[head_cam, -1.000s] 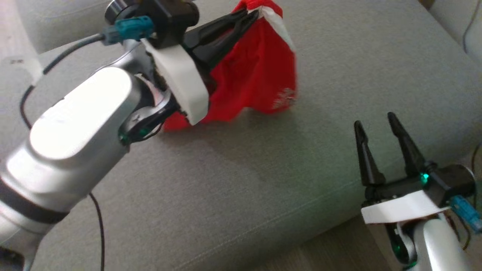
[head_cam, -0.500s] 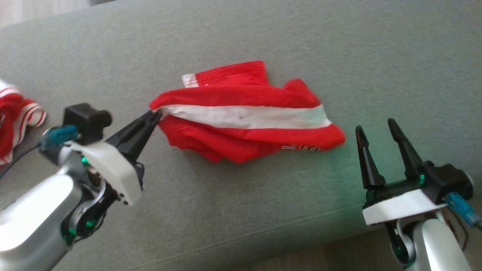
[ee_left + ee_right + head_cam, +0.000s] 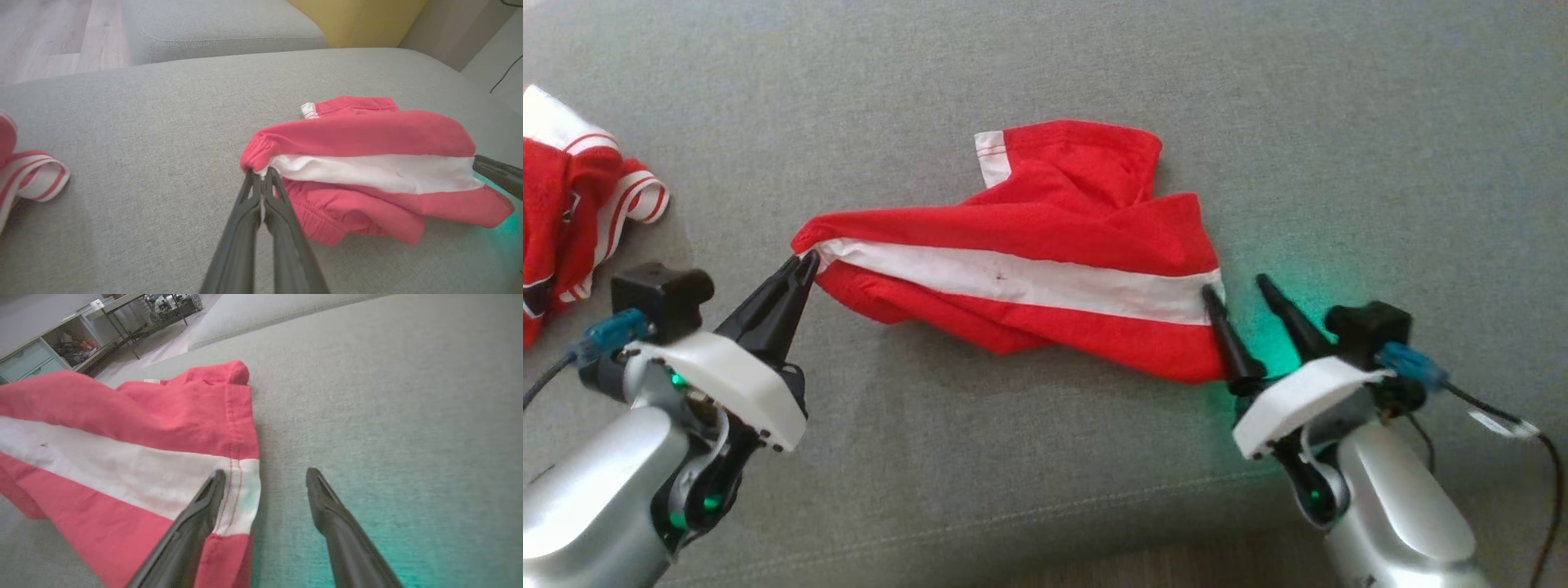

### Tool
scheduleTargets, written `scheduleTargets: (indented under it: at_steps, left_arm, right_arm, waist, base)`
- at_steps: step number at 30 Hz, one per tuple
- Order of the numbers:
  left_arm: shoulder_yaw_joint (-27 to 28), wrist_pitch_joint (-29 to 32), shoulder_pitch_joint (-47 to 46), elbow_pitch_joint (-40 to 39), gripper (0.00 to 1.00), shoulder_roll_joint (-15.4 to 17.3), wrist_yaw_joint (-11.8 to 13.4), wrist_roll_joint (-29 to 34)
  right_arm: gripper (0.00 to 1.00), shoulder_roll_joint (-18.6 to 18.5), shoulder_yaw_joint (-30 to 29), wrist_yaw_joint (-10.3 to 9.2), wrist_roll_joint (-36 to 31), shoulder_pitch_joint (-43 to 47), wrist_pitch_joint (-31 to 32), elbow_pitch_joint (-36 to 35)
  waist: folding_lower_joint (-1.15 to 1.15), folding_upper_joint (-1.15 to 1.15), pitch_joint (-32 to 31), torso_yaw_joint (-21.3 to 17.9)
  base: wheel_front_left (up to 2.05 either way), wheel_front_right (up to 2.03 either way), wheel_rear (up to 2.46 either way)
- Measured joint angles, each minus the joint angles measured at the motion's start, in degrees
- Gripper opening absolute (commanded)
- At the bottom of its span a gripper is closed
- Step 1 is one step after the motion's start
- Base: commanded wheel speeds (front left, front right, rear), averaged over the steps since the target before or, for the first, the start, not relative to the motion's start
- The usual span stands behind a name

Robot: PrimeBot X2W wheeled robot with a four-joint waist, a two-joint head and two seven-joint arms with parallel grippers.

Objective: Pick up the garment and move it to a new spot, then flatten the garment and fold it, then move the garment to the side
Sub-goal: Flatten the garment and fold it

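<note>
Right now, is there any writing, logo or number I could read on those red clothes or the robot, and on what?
None can be read.
The red garment shows only a plain white stripe.
The other red garment at the left edge has dark marks too blurred to read.

left gripper (image 3: 805, 263): fingers pinched on garment (image 3: 1045, 237) | right gripper (image 3: 1235, 286): fingers apart (both angled inward)

A: Surface?
B: Grey fabric sofa seat (image 3: 1045, 490), with a seam along the near edge. Green glow (image 3: 429, 539) on the right side.
A: Room beyond?
B: Pale wood floor (image 3: 45, 36), second grey cushion (image 3: 229, 28), yellow upholstery (image 3: 359, 20) behind it. Teal drawers (image 3: 28, 361) and a metal-legged table (image 3: 122, 318) far off, blurry.
</note>
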Motion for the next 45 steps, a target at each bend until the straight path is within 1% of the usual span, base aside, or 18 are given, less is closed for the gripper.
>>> scheduleTargets:
  at_steps: [3,4,5,6,7,8,15,20,24,29,33,34,36,38,41,45]
  left_arm:
    - [0.11,-0.43,0.10,0.56,0.00,-0.47,-0.05,0.01]
    - [0.12,-0.53,0.10,0.76,0.00,-0.69,-0.09,0.01]
    - [0.12,-0.81,0.10,1.01,0.00,-0.96,-0.11,0.01]
    - [0.12,-0.85,0.10,1.27,0.00,-1.18,-0.32,0.01]
    - [0.11,-0.86,0.10,1.47,0.00,-1.34,-0.35,0.01]
    - [0.11,-0.86,0.10,1.72,0.00,-1.43,-0.52,0.01]
    - [0.12,-1.48,0.14,3.37,0.00,-2.10,-1.02,0.00]
    - [0.71,-2.70,0.34,3.54,0.00,-2.36,-1.00,0.04]
    - [2.49,-3.44,1.19,3.02,0.00,-2.87,-0.99,0.18]
    - [6.19,-3.88,3.70,0.77,0.00,-4.65,-1.13,-0.97]
    - [9.32,-3.88,4.53,-1.91,0.00,-6.03,-3.38,-3.66]
    - [9.32,-3.88,4.53,-1.91,0.00,-6.03,-3.38,-3.66]
    - [10.27,-3.82,4.30,-3.33,0.00,-6.47,-4.63,-5.68]
    - [10.63,-2.02,3.26,-4.54,0.00,-6.51,-5.84,-7.83]
    - [11.90,2.60,-0.79,-6.79,0.00,-6.49,-7.03,-11.52]
    - [13.40,9.84,-9.49,-8.92,0.00,-6.11,-7.62,-15.78]
  right_arm:
    - [1.00,-0.01,2.40,0.00,0.99,-1.34,1.40,2.67]
    - [0.77,-0.01,2.85,0.00,1.04,-1.45,1.40,3.25]
    - [0.49,-0.02,3.14,0.00,1.33,-1.55,1.52,3.74]
    - [0.33,-0.05,3.44,0.00,1.82,-1.58,1.89,3.94]
    - [0.15,-0.07,3.69,-0.01,2.65,-1.59,2.09,4.19]
    - [0.00,-0.09,4.03,0.00,3.35,-1.60,2.58,4.45]
    - [0.00,-0.10,5.20,-0.01,4.01,-1.57,2.09,4.98]
    - [0.00,-0.22,3.69,0.00,3.99,-0.98,-0.20,1.60]
    - [0.00,-1.41,2.14,0.00,4.63,1.93,-0.25,-4.03]
    - [0.00,-3.80,-0.08,0.00,6.38,6.62,0.10,-14.68]
    - [0.00,-4.48,-3.35,-0.01,9.25,7.73,0.31,-23.96]
    - [0.00,-4.48,-3.35,-0.01,9.25,7.73,0.31,-23.96]
    - [0.00,-4.86,-5.33,0.00,10.68,7.46,0.54,-27.78]
    - [0.00,-5.56,-7.57,0.00,11.43,6.42,1.24,-29.75]
    - [0.00,-8.08,-10.01,-0.01,10.35,2.68,3.87,-31.18]
    - [0.00,-9.83,-12.35,0.00,9.43,-4.16,9.46,-30.95]
  waist:
    - [0.00,0.00,0.29,0.28]
    - [0.00,0.00,0.35,0.42]
    - [0.00,0.00,0.36,0.56]
    - [0.00,0.00,0.35,0.69]
    - [0.00,0.00,0.31,0.79]
    - [0.00,0.00,0.26,0.86]
    - [0.00,0.00,-0.57,0.88]
    - [0.00,0.00,-1.95,0.45]
    - [0.00,0.00,-3.33,0.05]
    - [0.00,0.00,-5.47,-0.62]
    - [0.00,0.00,-7.12,-1.35]
    - [0.00,0.00,-7.12,-1.35]
    - [0.00,0.00,-7.97,-1.72]
    - [0.00,0.00,-8.90,-2.03]
    - [0.00,0.00,-10.15,-2.50]
    - [0.00,0.00,-11.39,-3.02]
  base:
    - [0.00,0.00,0.00]
    - [0.00,0.00,0.00]
    - [0.00,0.00,0.00]
    - [0.00,0.00,0.00]
    - [0.00,0.00,0.00]
    - [0.00,0.00,0.00]
    - [0.00,0.00,0.00]
    - [0.00,0.00,0.00]
    - [0.00,0.00,0.00]
    - [0.00,0.00,0.00]
    - [0.00,0.00,0.00]
    - [0.00,0.00,0.00]
    - [0.00,0.00,0.00]
    - [0.00,0.00,0.00]
    - [0.00,0.00,0.00]
    - [0.00,0.00,0.00]
